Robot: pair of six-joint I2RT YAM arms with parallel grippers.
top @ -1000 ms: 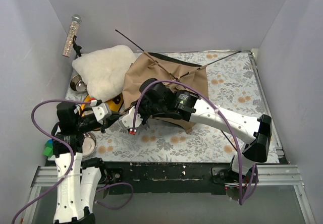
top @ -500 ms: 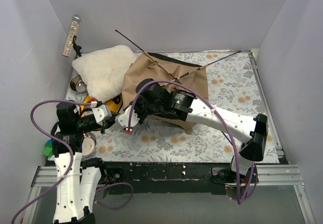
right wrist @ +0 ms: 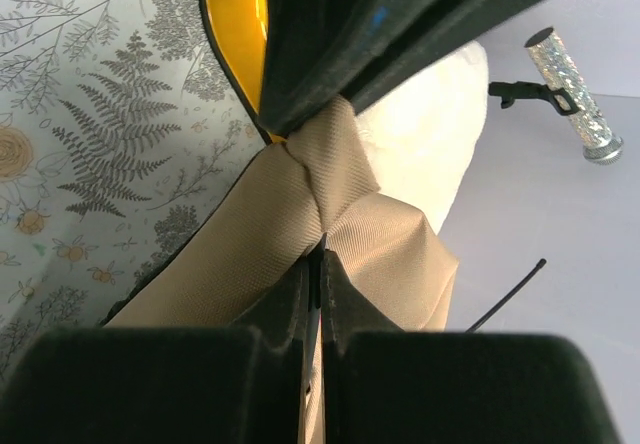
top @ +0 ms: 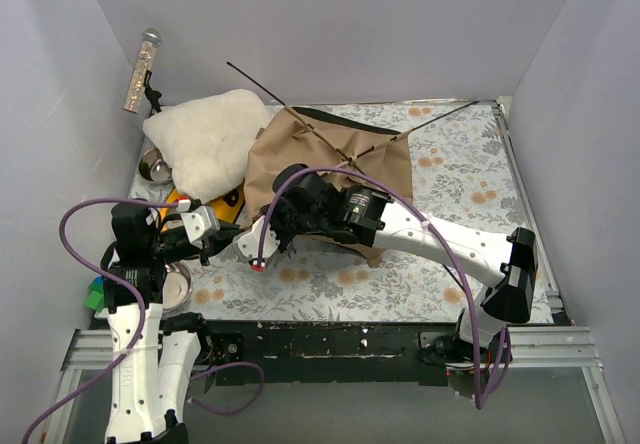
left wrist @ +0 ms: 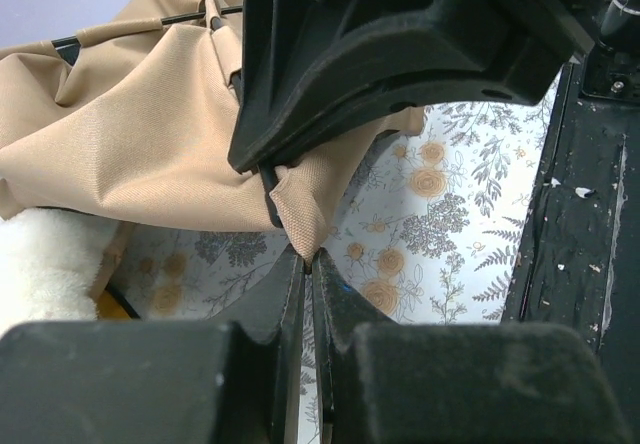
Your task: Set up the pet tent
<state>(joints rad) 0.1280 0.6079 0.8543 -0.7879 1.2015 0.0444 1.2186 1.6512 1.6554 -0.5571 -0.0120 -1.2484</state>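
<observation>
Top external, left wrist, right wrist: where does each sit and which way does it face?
Top external: above and behind, looking down at the table; the left arm and right arm show.
Left wrist: looks along its shut left gripper at the pet tent corner.
Right wrist: looks along its shut right gripper toward the cushion.
Shared: both wrist views show the pet tent pinched.

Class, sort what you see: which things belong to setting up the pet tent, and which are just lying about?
Job: pet tent, black poles, left gripper, right gripper (both pinching its fabric).
Lying about: cream cushion, yellow stand, steel bowls, glittery microphone.
</observation>
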